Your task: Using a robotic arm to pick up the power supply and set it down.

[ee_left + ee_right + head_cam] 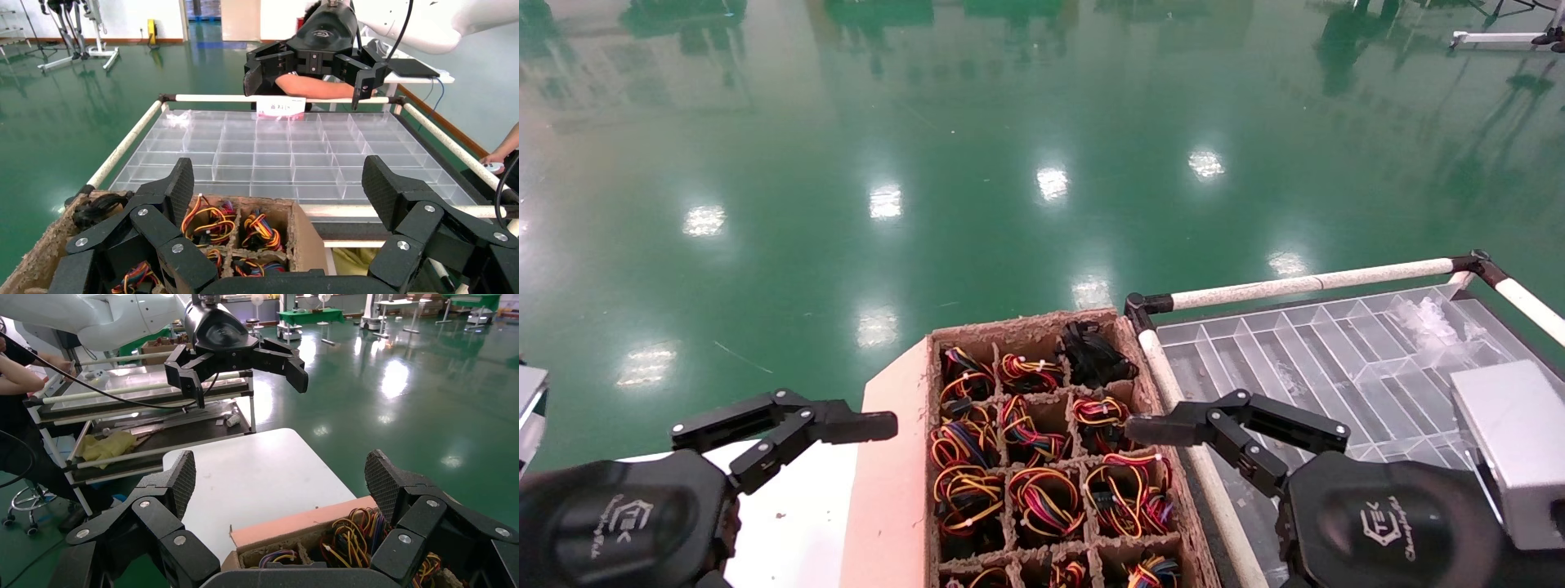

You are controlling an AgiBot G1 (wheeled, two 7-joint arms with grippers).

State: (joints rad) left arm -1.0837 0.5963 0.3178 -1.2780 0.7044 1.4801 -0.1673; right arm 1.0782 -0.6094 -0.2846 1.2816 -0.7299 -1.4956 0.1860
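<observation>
The power supply is in view as a grey box. A bunch of thin black cables shows, in the far right cell of a divided cardboard box; the left wrist view has them too. My left gripper hovers open at the box's left side, over the pink flap, holding nothing. Open and empty as well, my right gripper hangs at the box's right edge. The two grippers face each other across the box.
Red-yellow-black wire bundles fill the other cells. A clear compartment tray lies on a cart framed by white pipes to the right. A white table is on the left. A person's arm rests beyond the cart.
</observation>
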